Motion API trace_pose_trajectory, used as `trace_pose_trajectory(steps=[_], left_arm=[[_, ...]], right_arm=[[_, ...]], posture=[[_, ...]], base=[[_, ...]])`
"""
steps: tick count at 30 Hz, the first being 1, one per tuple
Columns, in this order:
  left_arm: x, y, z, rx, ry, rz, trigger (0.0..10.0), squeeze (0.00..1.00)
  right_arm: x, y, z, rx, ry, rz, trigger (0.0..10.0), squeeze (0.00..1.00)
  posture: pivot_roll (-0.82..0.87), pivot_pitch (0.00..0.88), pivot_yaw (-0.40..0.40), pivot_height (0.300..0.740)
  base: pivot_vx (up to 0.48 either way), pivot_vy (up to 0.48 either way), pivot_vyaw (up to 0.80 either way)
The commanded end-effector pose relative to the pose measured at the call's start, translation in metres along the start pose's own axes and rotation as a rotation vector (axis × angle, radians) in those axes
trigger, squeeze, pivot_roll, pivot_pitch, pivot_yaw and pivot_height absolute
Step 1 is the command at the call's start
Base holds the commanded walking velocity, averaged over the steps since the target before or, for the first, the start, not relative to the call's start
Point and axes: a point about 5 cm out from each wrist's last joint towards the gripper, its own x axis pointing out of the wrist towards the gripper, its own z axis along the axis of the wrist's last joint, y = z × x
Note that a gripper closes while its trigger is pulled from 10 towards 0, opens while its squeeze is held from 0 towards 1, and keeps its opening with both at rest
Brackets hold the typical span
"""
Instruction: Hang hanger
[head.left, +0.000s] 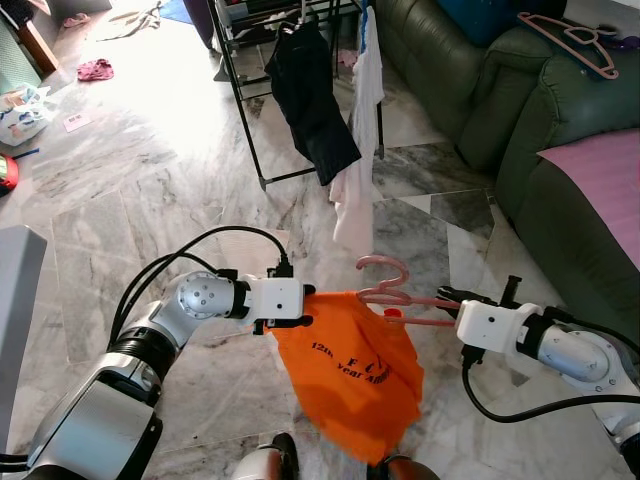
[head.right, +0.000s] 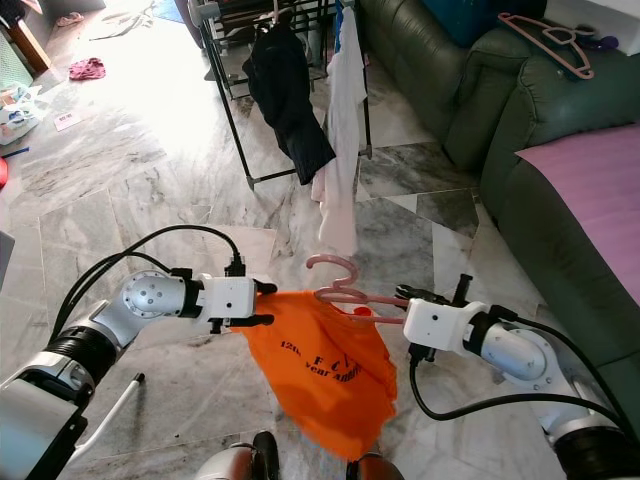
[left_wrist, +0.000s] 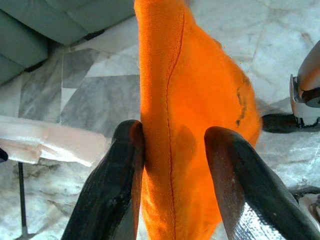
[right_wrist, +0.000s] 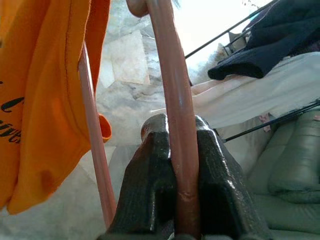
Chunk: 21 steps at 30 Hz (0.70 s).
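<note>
pink plastic hanger (head.left: 395, 292) hangs over the marble floor (head.left: 150, 210), well short of the black metal drying rack (head.left: 240, 90), clenched in the right gripper (right_wrist: 182, 150). the left gripper (left_wrist: 170, 165) is open around the orange printed t-shirt (head.left: 350, 365), which is draped on one side only. a tug from either arm could probably slide it off the hanger.

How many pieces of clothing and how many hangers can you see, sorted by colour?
Orange shirt: 1, on the hanger in the right hand
Dark garment on the rack: 1
White garment on the rack: 1
Pink hangers: 2, one in the right hand, one on the sofa
Total: 5
</note>
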Motion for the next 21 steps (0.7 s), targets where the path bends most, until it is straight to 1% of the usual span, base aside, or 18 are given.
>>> trace_pose_trajectory(steps=[1,12,13,14,15,16,21], left_arm=[[0.0017,-0.0077,-0.0049,-0.013,0.024,-0.04,10.0,0.0],[0.0086,-0.01,-0.0028,-0.013,0.027,-0.045,10.0,0.0],[0.0092,-0.0103,-0.0024,-0.013,0.025,-0.05,8.1,0.0],[0.0095,-0.0106,-0.0022,-0.013,0.024,-0.053,4.6,0.0],[0.0099,-0.0107,-0.0021,-0.014,0.023,-0.053,2.9,0.0],[0.0104,-0.0112,-0.0022,-0.013,0.025,-0.056,0.0,0.0],[0.0114,-0.0121,-0.0022,-0.017,0.026,-0.061,0.0,0.0]], right_arm=[[0.0029,-0.0002,0.0059,0.0,-0.042,-0.021,10.0,0.0],[0.0035,0.0,0.0089,0.005,-0.061,-0.031,10.0,0.0],[0.0035,-0.0006,0.0095,0.006,-0.064,-0.034,10.0,0.0],[0.0035,-0.001,0.0098,0.009,-0.065,-0.037,10.0,0.0],[0.0035,-0.0015,0.0101,0.01,-0.067,-0.04,10.0,0.0],[0.0036,-0.0022,0.0104,0.011,-0.068,-0.043,10.0,0.0],[0.0041,-0.0031,0.0109,0.016,-0.071,-0.052,10.0,0.0]], posture=[[-0.06,0.231,0.097,0.74],[-0.07,0.233,0.1,0.74],[-0.07,0.234,0.101,0.74],[-0.07,0.234,0.101,0.74],[-0.07,0.233,0.102,0.74],[-0.07,0.233,0.103,0.74],[-0.07,0.234,0.105,0.74]], base=[[0.0,0.0,0.0],[0.0,0.0,0.0],[0.0,0.0,0.0],[0.0,0.0,0.0],[0.0,0.0,0.0],[0.0,0.0,0.0],[0.0,0.0,0.0]])
